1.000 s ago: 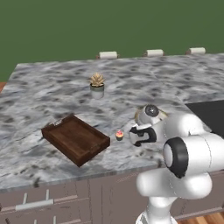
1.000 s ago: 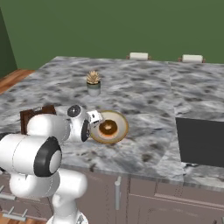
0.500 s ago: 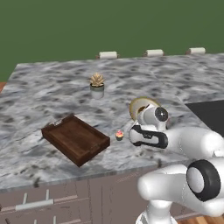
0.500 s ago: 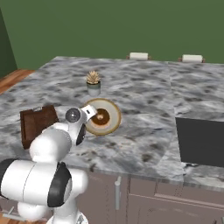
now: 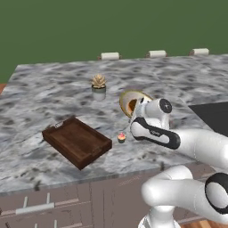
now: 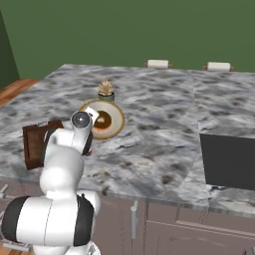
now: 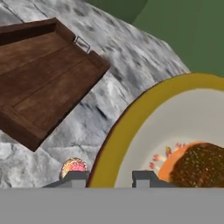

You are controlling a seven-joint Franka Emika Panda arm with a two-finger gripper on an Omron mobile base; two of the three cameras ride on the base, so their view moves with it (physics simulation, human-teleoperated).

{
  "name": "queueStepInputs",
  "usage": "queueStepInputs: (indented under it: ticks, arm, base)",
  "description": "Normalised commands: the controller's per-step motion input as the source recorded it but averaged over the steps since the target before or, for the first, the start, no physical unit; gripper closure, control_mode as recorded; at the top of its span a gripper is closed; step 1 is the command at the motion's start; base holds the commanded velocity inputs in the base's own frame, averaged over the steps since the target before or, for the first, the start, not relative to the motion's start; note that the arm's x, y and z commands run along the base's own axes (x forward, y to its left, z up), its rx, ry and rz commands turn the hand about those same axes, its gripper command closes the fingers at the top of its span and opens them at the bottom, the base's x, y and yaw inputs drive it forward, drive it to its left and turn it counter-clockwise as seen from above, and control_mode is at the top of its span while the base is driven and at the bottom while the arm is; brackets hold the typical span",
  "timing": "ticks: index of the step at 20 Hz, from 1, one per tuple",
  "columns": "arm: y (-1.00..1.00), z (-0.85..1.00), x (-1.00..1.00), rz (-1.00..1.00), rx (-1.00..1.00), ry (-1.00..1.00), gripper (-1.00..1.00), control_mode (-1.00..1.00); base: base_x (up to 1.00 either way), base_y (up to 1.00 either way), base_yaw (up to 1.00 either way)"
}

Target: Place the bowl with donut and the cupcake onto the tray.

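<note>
My gripper is shut on the yellow rim of the bowl, which hangs tilted above the counter. The brown donut lies inside it. In the left base view the bowl sits lifted at the end of my hand, just right of the plant. The cupcake with pink frosting stands on the counter below the bowl, beside the tray's right corner. The cupcake peeks out beside my left fingertip. The dark wooden tray lies to the left with nothing in it. The right base view shows the bowl and the tray.
A spiky plant in a grey pot stands just behind and left of the bowl. A black cooktop is set into the counter at the right. The counter's front edge runs close below the tray.
The gripper has carried the bowl with the donut up off the counter and leftward, towards the tray, and tilted it. The cupcake, tray and plant have stayed in place.
</note>
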Motion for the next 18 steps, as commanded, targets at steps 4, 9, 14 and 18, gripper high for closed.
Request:
queueStepInputs:
  ticks: [4, 9, 14, 18]
  arm:
    - [0.56, 0.34, -0.09, 0.17, -0.28, 0.00, 1.00, -1.00]
    - [0.65, 0.14, -0.08, 0.12, -0.33, 0.03, 1.00, -1.00]
    - [0.74, 0.15, 0.01, 0.08, -0.28, 0.09, 1.00, -1.00]
    - [0.75, 0.21, 0.13, 0.05, -0.25, 0.15, 1.00, -1.00]
  base:
    - [0.00, 0.00, 0.00]
    - [0.00, 0.00, 0.00]
    - [0.00, 0.00, 0.00]
    - [0.00, 0.00, 0.00]
